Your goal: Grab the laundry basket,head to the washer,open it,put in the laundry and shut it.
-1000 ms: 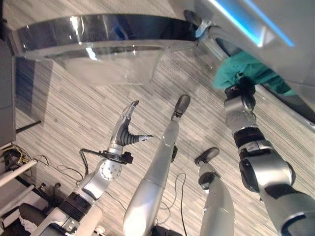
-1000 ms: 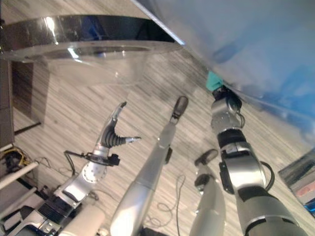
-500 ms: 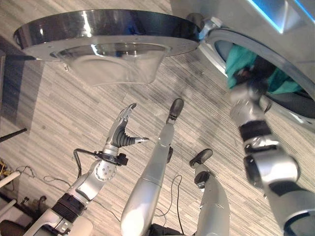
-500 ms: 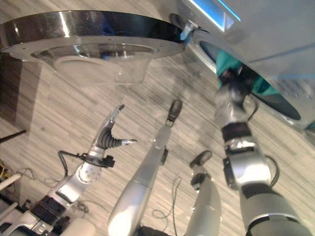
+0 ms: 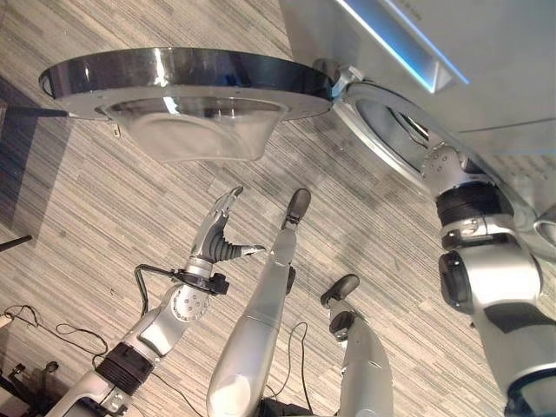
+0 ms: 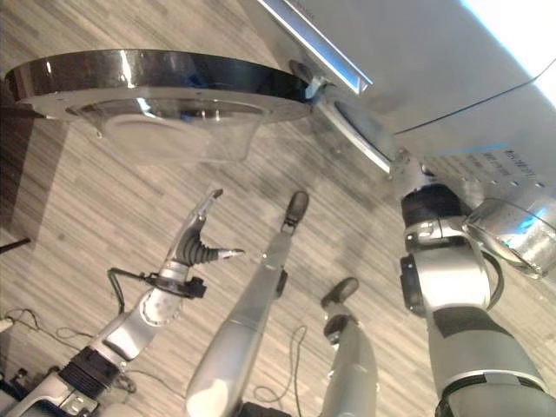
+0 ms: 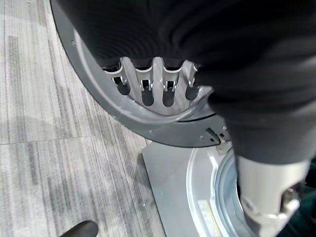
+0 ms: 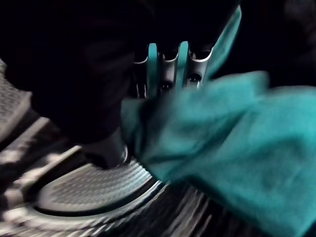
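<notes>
The left hand [image 5: 221, 228] hangs nearest, over the striped wood-look floor [image 5: 104, 200], with its fingers straight and spread, the thumb sticking out to the side, grasping nothing. No object lies on the floor just around it.

Above and beyond the left hand, the washer's round door [image 5: 187, 87] stands swung wide open. Its dark rim and clear bowl-shaped window jut out over the floor, well apart from the fingertips. In the left wrist view the straight fingers [image 7: 155, 81] line up against the curved grey rim of that door [image 7: 143, 118], with the washer's metal opening ring [image 7: 212, 197] showing past it.

To the right of the door its hinge [image 5: 343, 76] meets the washer [image 5: 486, 52], whose pale front panel rises over the right arm. The round opening [image 5: 391, 130] sits between the hinge and the right wrist, and that wrist goes in at the ring's lower edge, so the ring and the washer front hide the right hand from the head views.

Inside the drum, the right wrist view shows the right hand [image 8: 170, 69] with its fingers running out among teal cloth [image 8: 232, 148], the laundry. The cloth lies over and between the fingers and drapes across the drum's ribbed, perforated wall [image 8: 94, 185]. I cannot tell whether the fingers clench the cloth or have let it go, since the folds cover them.
</notes>
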